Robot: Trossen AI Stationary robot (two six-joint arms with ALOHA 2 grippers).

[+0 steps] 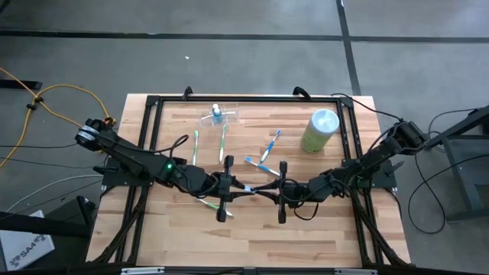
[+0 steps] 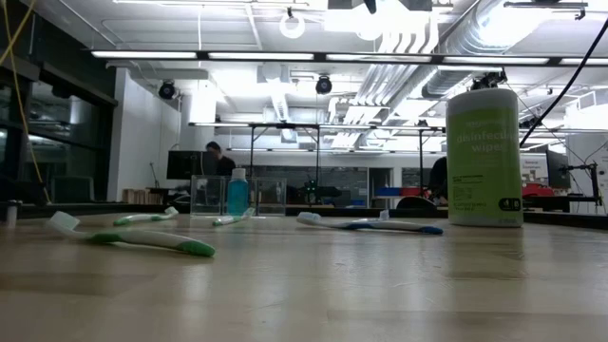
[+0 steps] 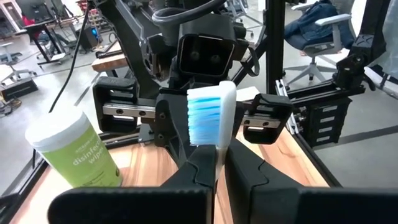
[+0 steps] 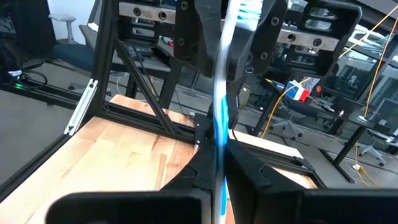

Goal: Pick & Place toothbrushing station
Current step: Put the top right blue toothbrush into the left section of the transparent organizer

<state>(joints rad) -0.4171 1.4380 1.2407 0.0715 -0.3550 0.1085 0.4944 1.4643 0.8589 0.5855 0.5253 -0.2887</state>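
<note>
1. My left tool (image 1: 243, 188) sits at centre frame in the high view, fingers (image 3: 205, 171) clamped on the blue-and-white toothbrush (image 3: 211, 112), bristle head sticking up past the tips in the left wrist view.
2. My right tool (image 1: 263, 191) faces it from the right, touching tip to tip almost; it is closed on the same toothbrush (image 4: 219, 118), handle running up between its fingers (image 4: 249, 165) in the right wrist view. Both tools hold one brush above the tabletop (image 1: 321, 237).
3. Left arm comes in from the middle left of the high view, right arm from the middle right.
4. Just below my left tool, a green-and-white toothbrush (image 1: 208, 203) lies flat on the wood; in the low view it is at lower left (image 2: 133, 237).
5. Above the tools: two more green toothbrushes (image 1: 195, 145) side by side, and two blue toothbrushes (image 1: 271, 145) right of them, all lying flat.
6. The toothbrushing station (image 1: 220, 116), clear plastic, stands at the top centre of the tabletop near the far frame rail, with a small blue bottle (image 1: 217, 113) at it; inside or just beside, can't tell. Low view shows it left of centre in the background (image 2: 211, 195). Well apart from both tools.
7. Light green wipes canister (image 1: 319, 130) stands upright at upper right of the tabletop; tall at right in the low view (image 2: 484, 157).
</note>
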